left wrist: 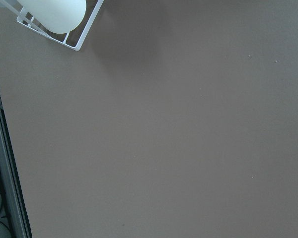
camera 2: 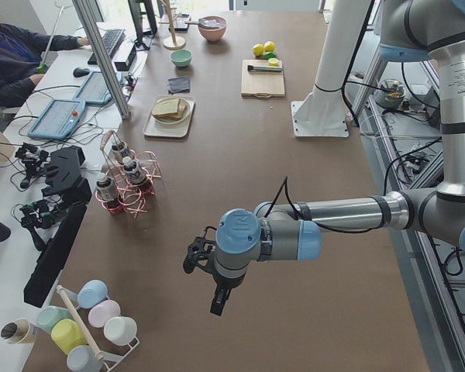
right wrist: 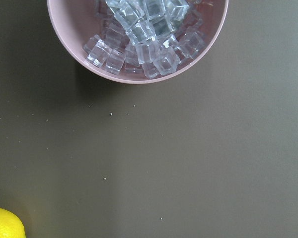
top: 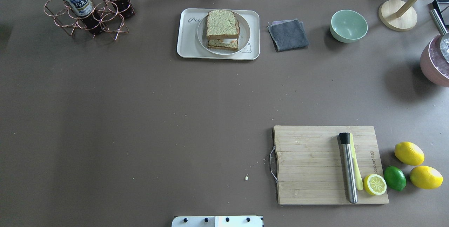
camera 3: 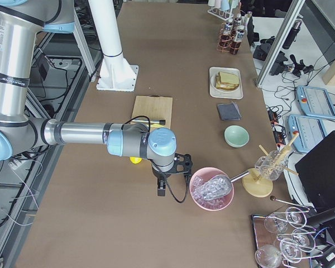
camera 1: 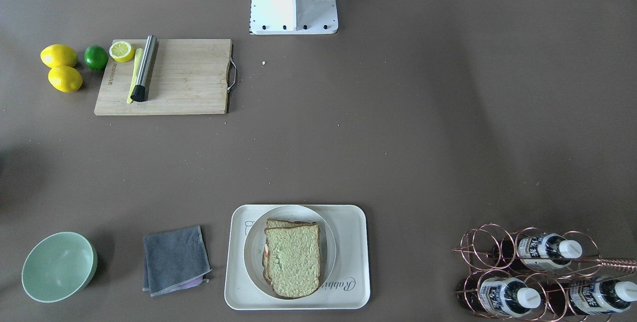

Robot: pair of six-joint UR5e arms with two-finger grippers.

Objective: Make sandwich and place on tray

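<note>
The sandwich (top: 221,27), two bread slices with the white egg (top: 228,40) showing between them, lies on a round white plate (top: 245,30). The plate stands on the cream tray (top: 186,46) at the table's far middle. It also shows in the front view, sandwich (camera 1: 293,262) on tray (camera 1: 351,282). My left gripper (camera 2: 205,271) hovers over bare table far off to the left end. My right gripper (camera 3: 170,181) hovers beside a pink ice bowl (camera 3: 211,188) at the right end. I cannot tell whether either is open or shut.
A wooden cutting board (top: 308,164) carries a steel muddler (top: 349,167) and a half lemon (top: 374,184); lemons (top: 408,153) and a lime (top: 394,178) lie beside it. A grey cloth (top: 288,34), a green bowl (top: 348,25) and a copper bottle rack (top: 87,7) stand along the far edge.
</note>
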